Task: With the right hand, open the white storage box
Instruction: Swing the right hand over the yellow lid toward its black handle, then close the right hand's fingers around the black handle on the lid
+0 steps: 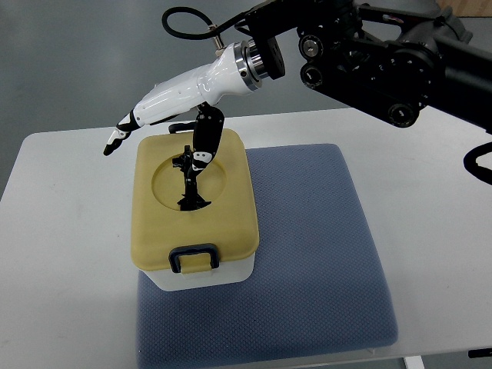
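The white storage box (pixel 201 280) stands on a blue mat, closed by a pale yellow lid (pixel 234 207). A black latch (pixel 193 257) sits at the lid's front edge. A black handle (pixel 188 183) stands upright in the round recess in the middle of the lid. My right hand (pixel 164 123), white with black joints, reaches in from the upper right and hovers over the back of the lid. Its fingers (pixel 118 138) stretch out to the left, past the box's back left corner. Its thumb (pixel 204 146) hangs down and touches the top of the handle. The hand holds nothing.
The blue mat (pixel 323 254) lies on a white table (pixel 69 231) and extends to the right of and in front of the box. My black right arm (pixel 377 54) crosses the top right. A black cable (pixel 184 23) loops above the wrist.
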